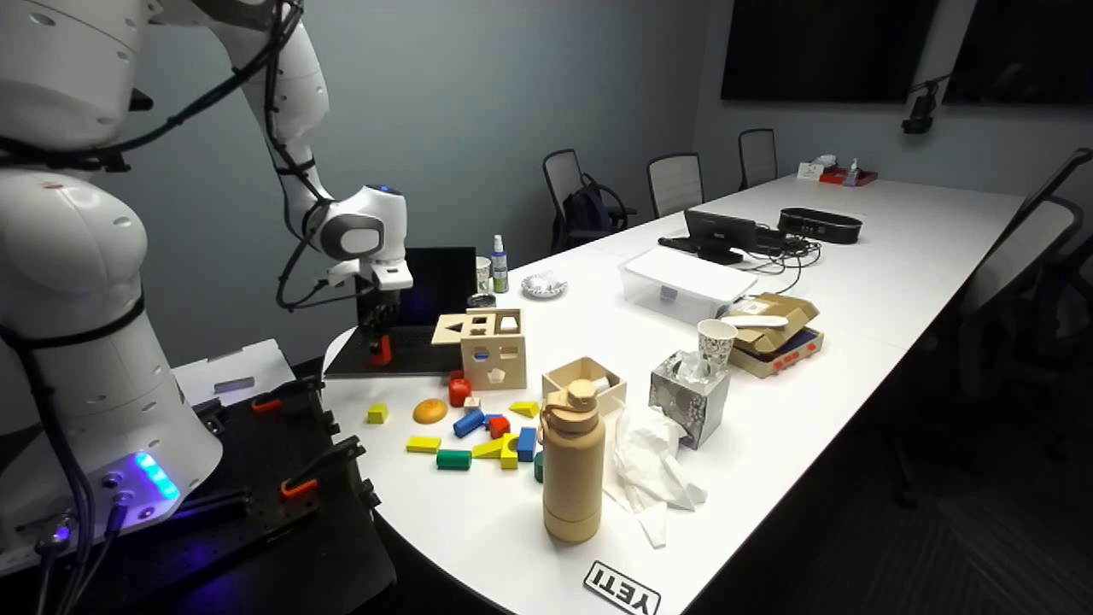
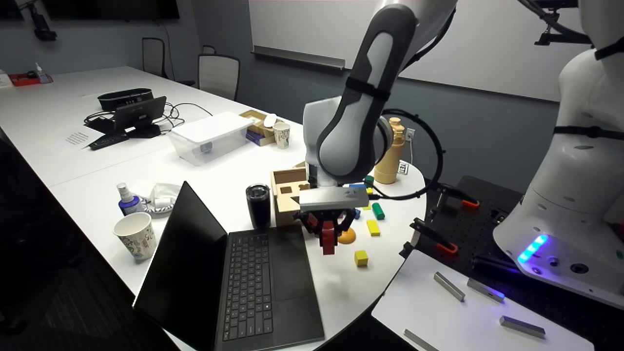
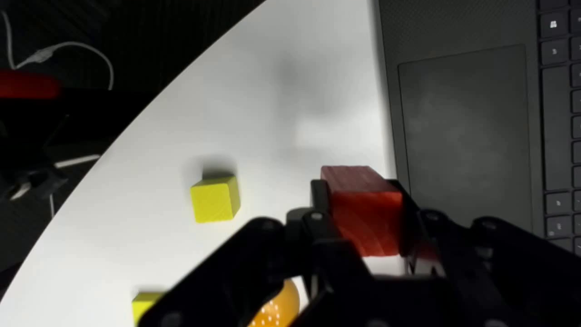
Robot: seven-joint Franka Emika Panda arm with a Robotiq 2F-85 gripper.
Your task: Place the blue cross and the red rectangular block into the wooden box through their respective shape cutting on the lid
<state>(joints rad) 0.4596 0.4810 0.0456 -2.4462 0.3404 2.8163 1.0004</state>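
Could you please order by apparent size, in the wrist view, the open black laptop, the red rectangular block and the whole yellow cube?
1. Black laptop, partly shown
2. Red rectangular block
3. Yellow cube
The block is nearer the camera; its true size is unsure.

In an exterior view, a long white bench [image 1: 905, 248], brightly lit, stretched toward two o'clock, with mesh-backed chairs [image 1: 676, 181] at one and three. A blue-grey wall [image 1: 478, 102] rose near twelve o'clock, meeting an adjoining wall [image 1: 820, 128] that carried two dark panels [image 1: 828, 51] toward two. Dark floor [image 1: 995, 530] showed at four. In an exterior view, a whiteboard [image 2: 487, 53] hung from eleven to two o'clock, a grey ledge [image 2: 297, 57] below it at twelve.
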